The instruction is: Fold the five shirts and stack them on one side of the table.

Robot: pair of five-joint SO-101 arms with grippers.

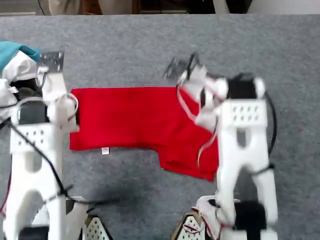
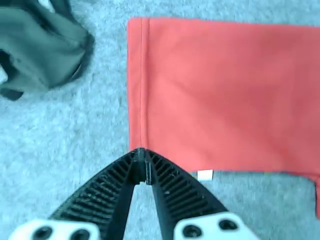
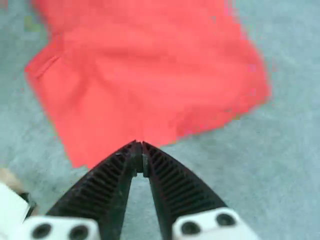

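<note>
Jaws on both my grippers are pressed together, tip against tip. My left gripper [image 2: 140,159] is above the hemmed corner of the red shirt [image 2: 220,95], the corner near its small white label [image 2: 205,175]. The tips hover above the edge of the cloth, with no fabric pinched between them. My right gripper [image 3: 139,150] is at the shirt's opposite end, its tips over the border where red cloth gives way to the grey table cover [image 3: 280,165]. It seems to hold nothing, though the view there is blurred. The red shirt lies spread on the cover between my two arms. Its main part is flat and roughly rectangular, with a rumpled piece jutting out at the end nearest my right arm. Beyond the shirt's hemmed end, and apart from it, lies a heap of other shirts [image 1: 15,62]. Teal and white ones show on top in the high view, and a dark bunched one [image 2: 40,50] lies nearest the red hem.
</note>
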